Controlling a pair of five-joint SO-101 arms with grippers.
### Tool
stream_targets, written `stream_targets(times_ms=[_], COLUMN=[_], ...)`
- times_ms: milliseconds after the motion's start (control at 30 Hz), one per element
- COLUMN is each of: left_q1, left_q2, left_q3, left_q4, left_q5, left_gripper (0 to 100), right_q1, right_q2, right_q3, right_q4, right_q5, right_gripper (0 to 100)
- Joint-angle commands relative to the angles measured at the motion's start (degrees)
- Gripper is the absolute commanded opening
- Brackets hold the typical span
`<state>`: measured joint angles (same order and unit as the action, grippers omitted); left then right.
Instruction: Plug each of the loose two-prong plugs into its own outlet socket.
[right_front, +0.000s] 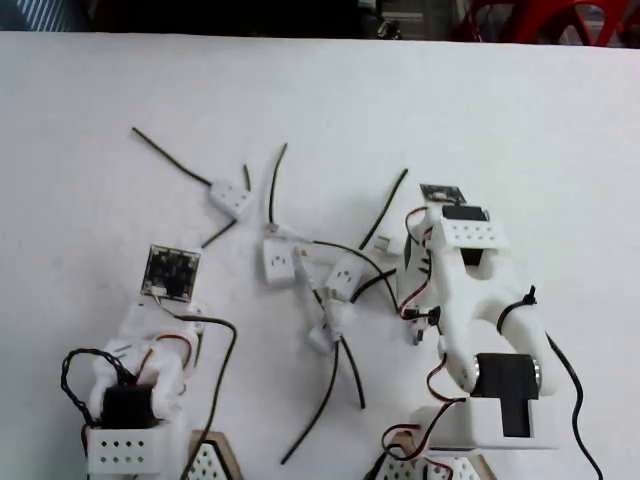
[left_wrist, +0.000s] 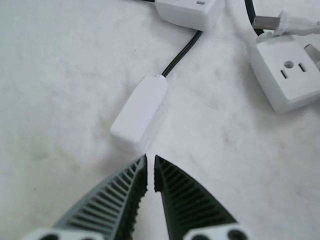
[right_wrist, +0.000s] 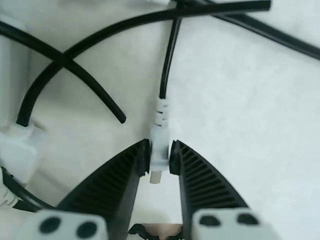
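On the worktop (right_front: 90, 90), sockets & cords lie tangled mid-way btwn the arms. The left hand (left_wrist: 150, 167) is pressed together, gripping nothing, just short of a white block (left_wrist: 140, 110) on a black cord. An outlet socket (left_wrist: 290, 75) is nearby w/ a loose plug (left_wrist: 287, 22) just beside its edge. The right hand (right_wrist: 160, 150) is clamped on a white plug (right_wrist: 160, 127).

A plain white surface (right_front: 80, 100) spans the view; beyond its far edge lie darkness and red tubular framing (right_front: 545, 18).
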<state>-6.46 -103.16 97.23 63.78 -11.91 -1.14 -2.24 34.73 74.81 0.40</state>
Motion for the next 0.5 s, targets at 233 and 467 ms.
stream_targets(times_ms=[233, 467], left_q1=[-0.75, -0.75], left_q2=[-0.66, -0.66], left_q3=[-0.26, -0.26], left_q4=[-0.44, -0.44], left_q5=[-0.35, -0.35], left_gripper=[5, 5], right_q1=[-0.57, -0.57], right_q2=[1.10, 5.32], right_q3=[-0.70, -0.70], right_q4=[-1.19, -1.36], right_q5=[-0.44, -0.35], right_gripper=[6.7, 6.7])
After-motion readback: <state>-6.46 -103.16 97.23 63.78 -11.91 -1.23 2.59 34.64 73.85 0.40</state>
